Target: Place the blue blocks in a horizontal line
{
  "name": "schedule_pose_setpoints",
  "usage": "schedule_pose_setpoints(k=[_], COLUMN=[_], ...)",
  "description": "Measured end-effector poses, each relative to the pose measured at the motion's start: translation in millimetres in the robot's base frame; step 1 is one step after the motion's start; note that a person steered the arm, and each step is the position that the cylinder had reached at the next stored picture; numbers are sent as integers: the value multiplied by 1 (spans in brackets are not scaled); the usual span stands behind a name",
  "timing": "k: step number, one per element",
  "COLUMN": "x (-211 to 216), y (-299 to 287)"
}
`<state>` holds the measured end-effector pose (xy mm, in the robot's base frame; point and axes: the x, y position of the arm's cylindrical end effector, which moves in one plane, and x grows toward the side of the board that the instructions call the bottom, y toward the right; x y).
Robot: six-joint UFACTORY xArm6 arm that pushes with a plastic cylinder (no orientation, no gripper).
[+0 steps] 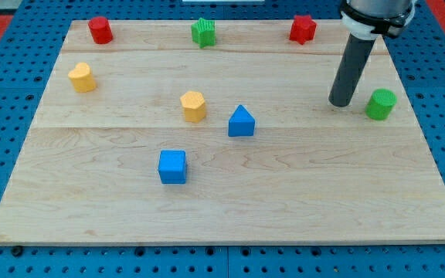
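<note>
A blue cube (172, 167) lies on the wooden board below the middle, towards the view's left. A blue triangular block (241, 122) lies near the middle, up and to the right of the cube. My tip (340, 103) rests on the board at the view's right, well to the right of the blue triangular block and slightly higher. It stands just left of a green cylinder (380, 104), with a small gap. It touches no block.
A yellow block (194, 106) lies just left of the blue triangular block; another yellow block (83, 77) is at the far left. Along the top edge are a red cylinder (100, 30), a green star-like block (203, 32) and a red star-like block (302, 29).
</note>
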<state>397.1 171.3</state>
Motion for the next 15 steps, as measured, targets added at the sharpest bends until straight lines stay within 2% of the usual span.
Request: schedule_pose_setpoints(k=[3,5,6,10,12,13,15], x=[23,83,88,94,134,123,121], y=[-155,-210,-230,-224,-201,-225,-353])
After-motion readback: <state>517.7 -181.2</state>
